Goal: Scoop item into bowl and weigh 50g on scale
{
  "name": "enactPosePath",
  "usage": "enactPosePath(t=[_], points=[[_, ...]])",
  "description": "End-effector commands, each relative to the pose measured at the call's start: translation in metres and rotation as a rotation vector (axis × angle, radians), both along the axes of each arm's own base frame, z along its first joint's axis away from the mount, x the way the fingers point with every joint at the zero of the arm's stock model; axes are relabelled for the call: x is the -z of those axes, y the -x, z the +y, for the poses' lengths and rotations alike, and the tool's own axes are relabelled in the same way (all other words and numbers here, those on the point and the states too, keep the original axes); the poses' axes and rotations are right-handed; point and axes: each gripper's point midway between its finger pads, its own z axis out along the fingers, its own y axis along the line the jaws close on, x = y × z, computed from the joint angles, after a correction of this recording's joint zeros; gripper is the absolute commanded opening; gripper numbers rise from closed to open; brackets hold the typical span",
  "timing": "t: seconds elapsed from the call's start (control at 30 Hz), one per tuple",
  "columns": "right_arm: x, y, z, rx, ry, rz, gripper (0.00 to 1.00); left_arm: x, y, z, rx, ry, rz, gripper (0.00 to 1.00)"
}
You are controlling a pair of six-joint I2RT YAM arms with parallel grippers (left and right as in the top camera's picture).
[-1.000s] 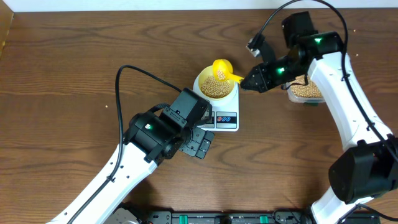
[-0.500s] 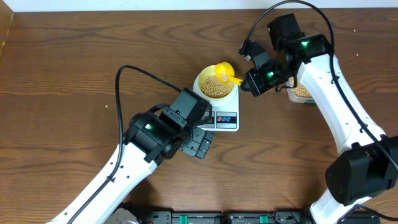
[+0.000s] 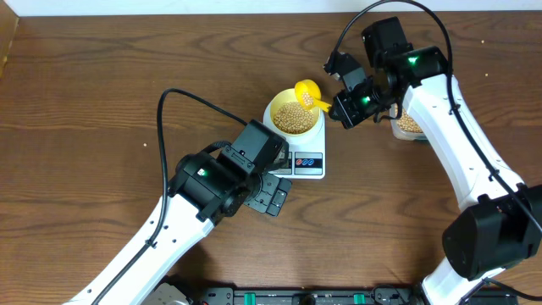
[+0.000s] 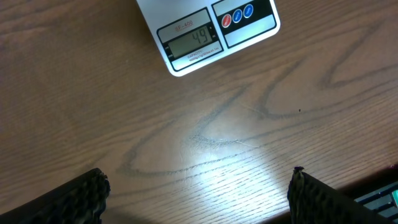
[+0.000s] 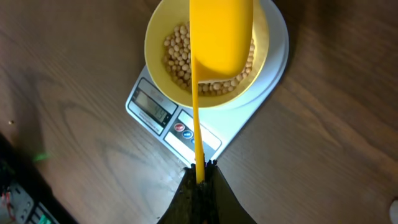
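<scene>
Wood-grain tabletop [image 3: 85, 93] carries the whole setup. At the left, the left gripper [image 3: 271, 196] hangs just off the near edge of the scale [image 3: 306, 161], with its jaws spread wide and nothing between them. It does not seem to be there to grasp anything. The left wrist view looks straight down on the scale's display [image 4: 189, 42], so the arm appears parked there to read the weight. The figures look like 49, with the red and blue buttons [image 4: 236, 15] beside them.

The white scale sits at the middle of the table with its display edge turned toward the near side. The pale-yellow bowl [image 3: 273, 108] stands on its platter, narrower than the platter, so its full load bears on the scale. The tan beans [image 3: 293, 119] fill much of the bowl.

Right of the bowl's centre, the yellow scoop [image 3: 306, 90] is held above the far-right rim, tipped toward the bowl. The right wrist view shows its back over the beans [image 5: 177, 59], so anything that spills should land inside the bowl's rim [image 5: 152, 43]. Some beans are still left in the scoop.

The right gripper [image 3: 339, 108] is clamped shut on the end of the scoop's thin handle. This long hold puts the arm clear of the scale, so the arm adds no weight. If the reading is right, only a bean or two is wanting, and a gentle trickle would suit better than a pour.

At the far right, a clear tub [image 3: 411, 125] of beans lies partly under the right arm, close enough for refills.
</scene>
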Motion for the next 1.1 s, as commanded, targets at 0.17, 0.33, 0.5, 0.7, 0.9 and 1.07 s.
enactPosePath(t=[0.17, 0.33, 0.5, 0.7, 0.9, 1.07], points=[[-0.0152, -0.0017, 0.0087, -0.044, 0.005, -0.073, 0.01, -0.0091, -0.0041, -0.0014, 0.003, 0.007, -0.030, 0.94], [-0.0141, -0.0007, 0.0104, -0.063, 0.027, -0.088, 0.01, -0.0091, -0.0041, -0.0014, 0.003, 0.007, -0.030, 0.94], [-0.0138, -0.0006, 0.0113, -0.072, 0.047, -0.101, 0.01, -0.0091, -0.0041, -0.0014, 0.003, 0.007, -0.030, 0.94], [-0.0149, -0.0017, 0.0124, -0.091, 0.080, -0.135, 0.01, -0.0091, -0.0041, -0.0014, 0.003, 0.007, -0.030, 0.94], [-0.0151, -0.0013, 0.0140, -0.106, 0.111, -0.158, 0.01, -0.0091, -0.0041, -0.0014, 0.003, 0.007, -0.030, 0.94], [-0.0163, -0.0037, 0.0123, -0.110, 0.134, -0.181, 0.01, -0.0091, -0.0041, -0.0014, 0.003, 0.007, -0.030, 0.94]])
